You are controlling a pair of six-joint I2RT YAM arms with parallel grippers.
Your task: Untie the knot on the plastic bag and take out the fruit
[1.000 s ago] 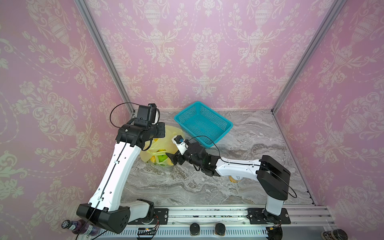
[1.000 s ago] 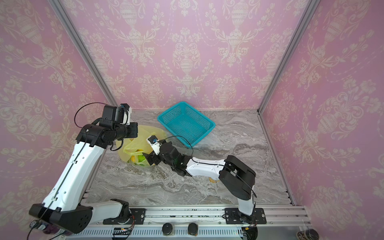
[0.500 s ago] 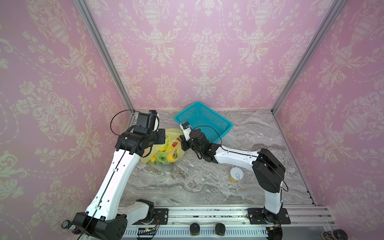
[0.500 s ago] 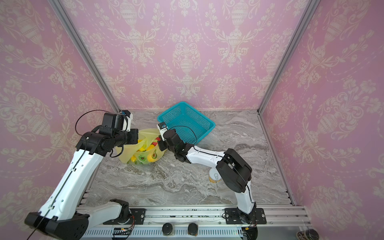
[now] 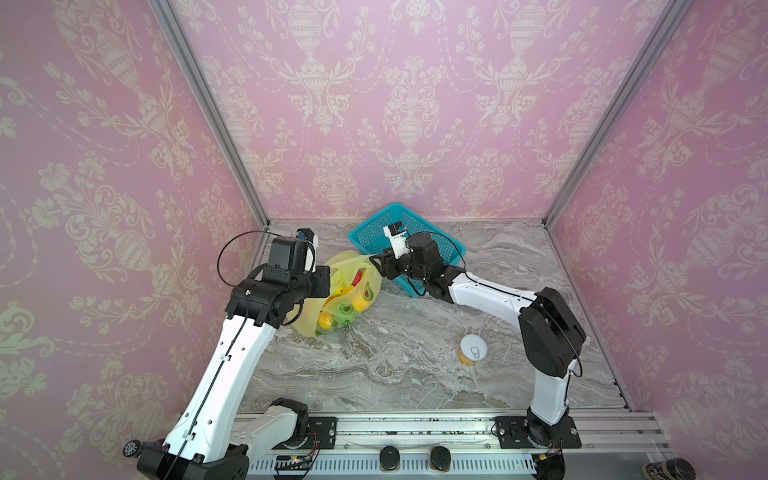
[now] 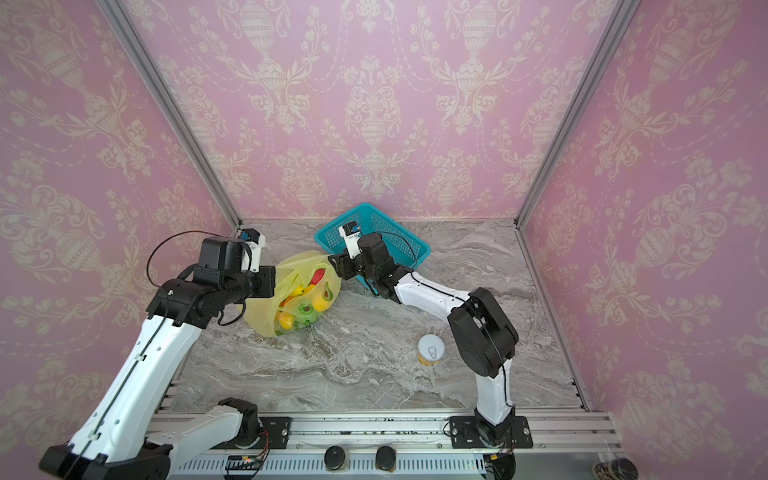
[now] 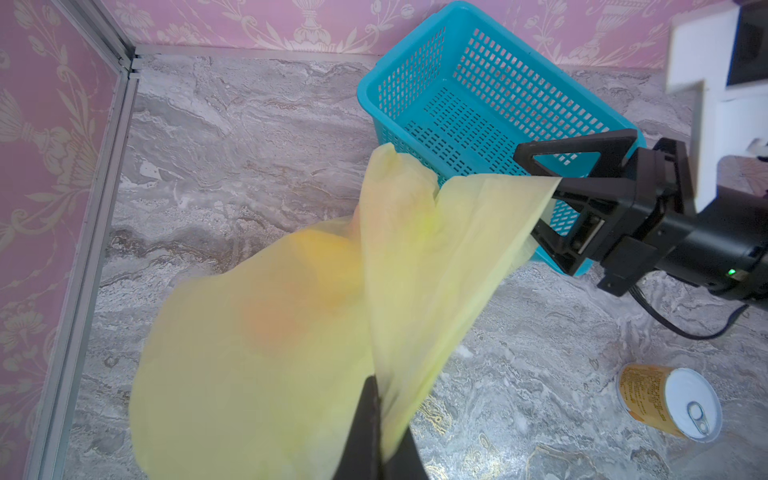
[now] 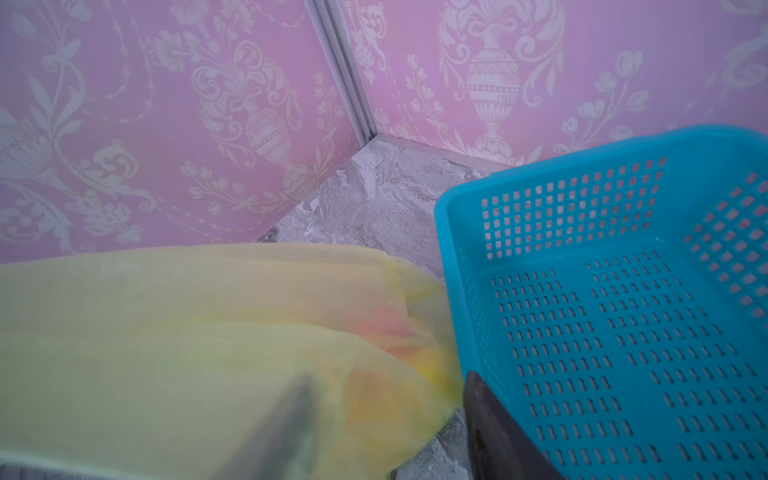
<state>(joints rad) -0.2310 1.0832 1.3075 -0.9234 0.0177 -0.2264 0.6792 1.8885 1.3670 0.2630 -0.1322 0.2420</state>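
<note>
Here, on the grey marble-patterned tabletop (image 5: 415, 365), the teal perforated plastic basket (image 5: 365, 237) stands empty at the rear, ready for unloading. Just beside its corner lies the thin translucent yellow-green plastic bag (image 5: 307, 322), its mouth drawn wide between the arms for access; no knot shows. The left gripper (image 7: 375, 388) is clamped on one film edge; the right gripper (image 7: 525, 191) stands parted, straddling the opposite edge, apparently hooking rather than pinching. The glossy fruit (image 5: 358, 304) sits inside.
</note>
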